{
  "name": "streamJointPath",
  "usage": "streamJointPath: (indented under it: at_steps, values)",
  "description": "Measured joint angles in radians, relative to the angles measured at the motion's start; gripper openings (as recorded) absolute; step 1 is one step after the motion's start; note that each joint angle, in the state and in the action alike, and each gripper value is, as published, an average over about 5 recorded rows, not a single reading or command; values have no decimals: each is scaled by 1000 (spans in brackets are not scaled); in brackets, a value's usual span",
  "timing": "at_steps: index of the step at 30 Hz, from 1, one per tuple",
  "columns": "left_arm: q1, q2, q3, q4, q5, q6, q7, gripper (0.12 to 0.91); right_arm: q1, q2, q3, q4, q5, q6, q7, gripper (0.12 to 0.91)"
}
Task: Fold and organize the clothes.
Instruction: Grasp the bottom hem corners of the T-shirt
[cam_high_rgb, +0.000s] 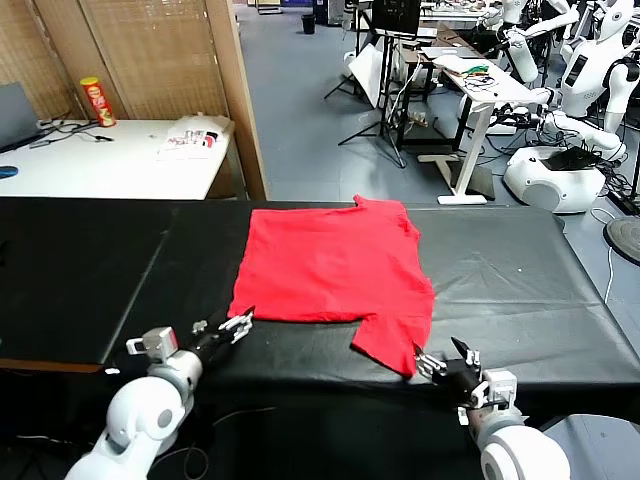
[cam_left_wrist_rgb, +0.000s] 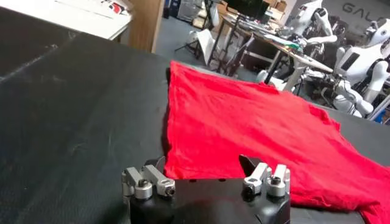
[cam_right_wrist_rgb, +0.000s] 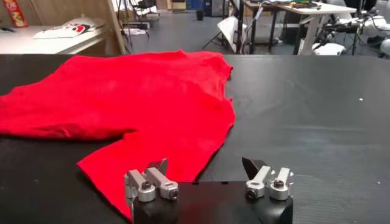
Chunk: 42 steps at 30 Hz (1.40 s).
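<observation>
fingers (cam_right_wrist_rgb: 155, 180) spread; t-shirt (cam_high_rgb: 335, 265) print side hidden

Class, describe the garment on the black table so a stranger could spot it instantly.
Find the long black table in front of the robot. Near its middle lies a T-shirt, spread flat, one short sleeve reaching toward the near edge. It is bright red and plain, the only cloth on the table.

The T-shirt (cam_high_rgb: 335, 268) is a solid bright red, no print showing on the side that's up. It sits on a plain black table cover (cam_high_rgb: 90, 270). The side table (cam_high_rgb: 110, 160) behind is white, with a red and yellow chip can (cam_high_rgb: 97, 101) on it. Both grippers are silver metal on black bodies, left gripper (cam_high_rgb: 238, 324) and right gripper (cam_high_rgb: 432, 363) alike.
</observation>
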Motion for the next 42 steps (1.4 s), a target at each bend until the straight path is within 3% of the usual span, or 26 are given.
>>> streamJointPath:
  at_steps: [14,17,26,29,42]
  values:
    - [-38,-22,21,71,17,-27,-20,790,4,17,-2,-28,-9,1,0,775]
    - [-41,-23,21,90,21,-29,-20,722,4,22,-6,-36,-13,2,-4,700]
    - [-26,-23,20,110,46,-45,0,253,4,32,-15,-47,-43,9,-25,222]
    - [-23,-23,20,110,48,-44,5,131,0,32,-8,-42,-44,11,-26,130]
    - [31,-24,1,44,52,-37,-2,125,-107,28,44,92,-9,-21,-23,123]
